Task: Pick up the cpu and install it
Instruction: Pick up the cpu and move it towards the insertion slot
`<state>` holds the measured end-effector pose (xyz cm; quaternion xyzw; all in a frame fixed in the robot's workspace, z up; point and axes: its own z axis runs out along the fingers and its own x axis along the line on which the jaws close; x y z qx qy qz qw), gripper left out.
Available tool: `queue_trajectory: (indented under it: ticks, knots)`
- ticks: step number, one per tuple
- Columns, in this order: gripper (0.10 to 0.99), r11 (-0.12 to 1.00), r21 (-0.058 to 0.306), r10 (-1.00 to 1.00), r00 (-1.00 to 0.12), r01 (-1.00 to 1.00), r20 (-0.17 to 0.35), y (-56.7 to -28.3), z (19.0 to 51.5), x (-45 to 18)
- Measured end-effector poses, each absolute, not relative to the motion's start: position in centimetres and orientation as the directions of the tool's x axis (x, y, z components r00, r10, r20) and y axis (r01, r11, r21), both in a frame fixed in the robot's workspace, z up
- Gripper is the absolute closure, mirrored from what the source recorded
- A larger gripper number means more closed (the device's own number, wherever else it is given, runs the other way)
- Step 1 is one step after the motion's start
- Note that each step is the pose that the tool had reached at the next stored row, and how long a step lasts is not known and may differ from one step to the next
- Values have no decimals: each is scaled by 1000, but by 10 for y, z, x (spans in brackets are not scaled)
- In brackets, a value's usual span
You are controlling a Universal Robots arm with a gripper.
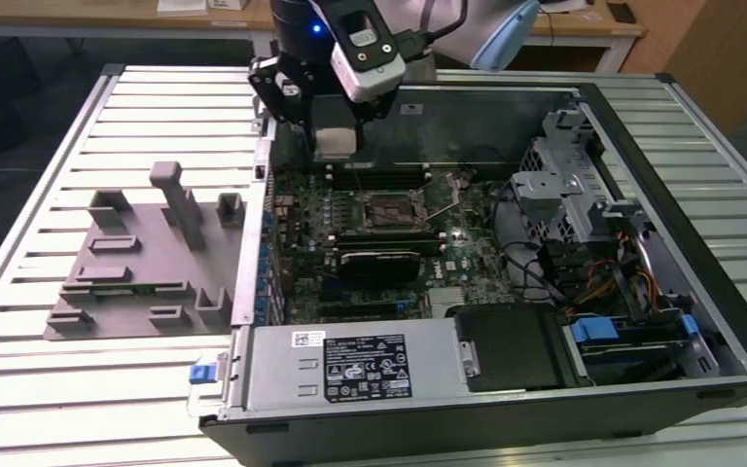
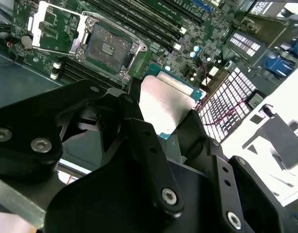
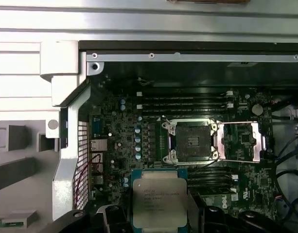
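Note:
The cpu [image 3: 158, 198], a flat square chip with a silvery top and a teal rim, is held between the black fingers [image 3: 108, 214] of my gripper [image 3: 158, 217], which is shut on it. In the second wrist view the cpu [image 2: 163, 102] shows tilted in the gripper [image 2: 163, 124]. The open socket [image 3: 192, 141] on the motherboard [image 3: 114, 145] lies a short way beyond the chip, its metal load plate [image 3: 241, 141] swung aside. In the exterior view the gripper [image 1: 335, 144] hangs over the far left corner of the open computer case, up and left of the socket [image 1: 393, 207].
A grey plastic fixture tray [image 1: 127, 272] lies at the exterior view's left of the case. Inside the case are memory slots [image 1: 376, 175], a black block [image 1: 376, 263] near the socket, a power supply [image 1: 347, 365], a drive cage [image 1: 568, 180] and loose cables [image 1: 607, 282].

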<state>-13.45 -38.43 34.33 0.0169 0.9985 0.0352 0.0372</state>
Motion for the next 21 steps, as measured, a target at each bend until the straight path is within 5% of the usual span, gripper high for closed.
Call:
queue_trajectory:
  ticks: [21]
  knots:
    - [545,997,67,36,-997,31,-67,-370,323,-102]
